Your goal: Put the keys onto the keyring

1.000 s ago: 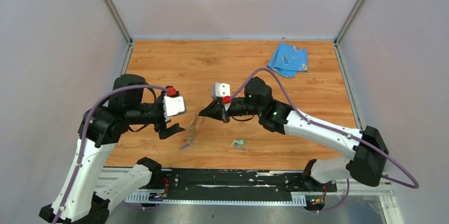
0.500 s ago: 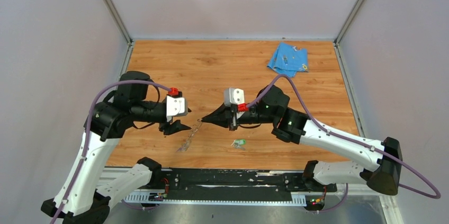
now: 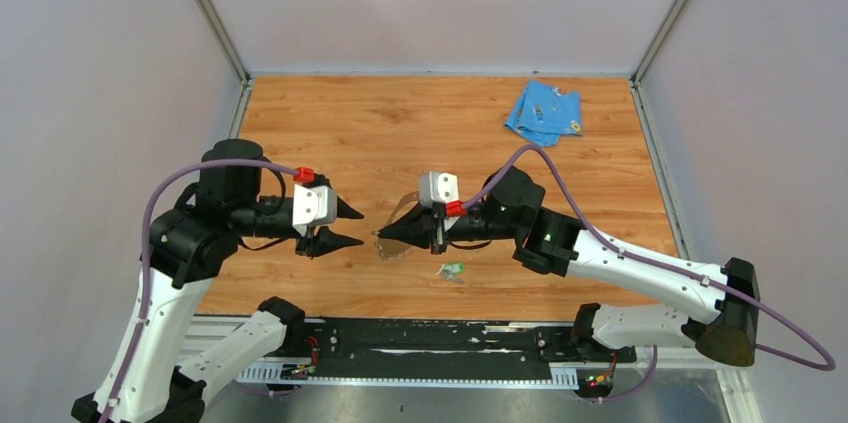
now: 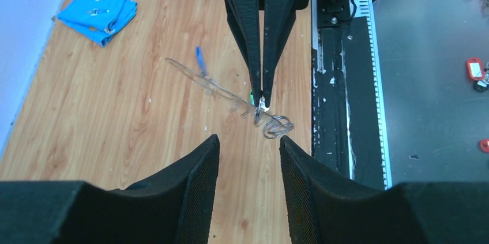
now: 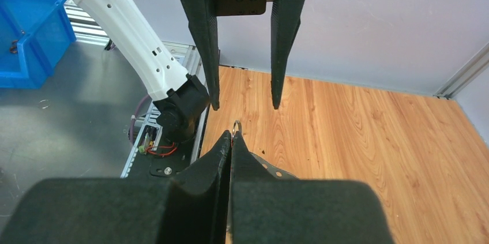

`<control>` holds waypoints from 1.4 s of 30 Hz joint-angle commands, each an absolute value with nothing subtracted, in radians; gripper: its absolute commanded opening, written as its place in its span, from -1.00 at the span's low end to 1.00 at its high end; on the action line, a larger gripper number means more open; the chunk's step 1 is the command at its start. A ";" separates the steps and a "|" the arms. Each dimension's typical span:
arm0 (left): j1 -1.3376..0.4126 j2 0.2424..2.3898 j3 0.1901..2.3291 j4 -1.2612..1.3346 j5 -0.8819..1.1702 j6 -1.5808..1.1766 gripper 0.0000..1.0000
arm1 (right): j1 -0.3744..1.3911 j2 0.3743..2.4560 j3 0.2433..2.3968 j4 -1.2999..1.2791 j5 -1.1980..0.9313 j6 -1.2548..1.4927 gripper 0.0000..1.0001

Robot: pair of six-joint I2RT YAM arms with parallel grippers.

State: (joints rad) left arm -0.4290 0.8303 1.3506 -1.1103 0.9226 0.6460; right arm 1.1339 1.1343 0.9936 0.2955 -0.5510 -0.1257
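Right fingers (image 4: 245, 25) pinch the keyring (image 4: 228, 92); cloth (image 3: 543, 113) print too small to read.

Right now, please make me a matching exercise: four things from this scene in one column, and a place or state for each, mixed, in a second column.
1. left hand
2. right hand
3. green key
4. blue cloth

a. at the far right of the table
b. shut on the keyring
c. open, holding nothing
d. on the table near its front edge

Pairs: 1-c, 2-b, 3-d, 4-a
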 commanded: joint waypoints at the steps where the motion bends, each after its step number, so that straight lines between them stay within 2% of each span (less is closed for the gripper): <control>1: -0.436 0.814 1.316 -1.089 0.956 0.655 -0.08 | 1.152 1.116 1.018 0.345 -0.538 -0.088 -1.00; 5: -0.436 0.825 1.313 -1.069 0.975 0.646 -0.13 | 1.159 1.132 1.030 0.337 -0.534 -0.084 -0.99; 12: -0.441 0.834 1.308 -1.049 1.011 0.612 -0.38 | 1.164 1.163 1.058 0.340 -0.527 -0.081 -1.00; 16: -0.446 0.814 1.286 -1.049 1.014 0.594 -0.59 | 1.169 1.170 1.070 0.341 -0.529 -0.075 -0.99; 26: -0.460 0.821 1.259 -1.049 1.011 0.610 -0.60 | 1.186 1.171 1.096 0.318 -0.532 -0.081 -0.99; 28: -0.460 0.836 1.271 -1.049 1.014 0.612 -0.64 | 1.186 1.177 1.098 0.314 -0.535 -0.083 -0.99; 31: -0.460 0.846 1.294 -1.049 1.004 0.616 -0.80 | 1.190 1.187 1.108 0.302 -0.545 -0.088 -0.99; 33: -0.460 0.849 1.308 -1.048 0.999 0.615 -0.80 | 1.190 1.193 1.115 0.288 -0.549 -0.091 -0.99; 40: -0.460 0.838 1.314 -1.045 1.023 0.590 -0.55 | 1.193 1.197 1.122 0.255 -0.542 -0.092 -0.99; 41: -0.460 0.836 1.312 -1.045 1.028 0.590 -0.63 | 1.193 1.198 1.124 0.254 -0.540 -0.090 -1.00; 42: -0.460 0.834 1.307 -1.044 1.032 0.591 -0.90 | 1.194 1.199 1.126 0.253 -0.541 -0.088 -0.99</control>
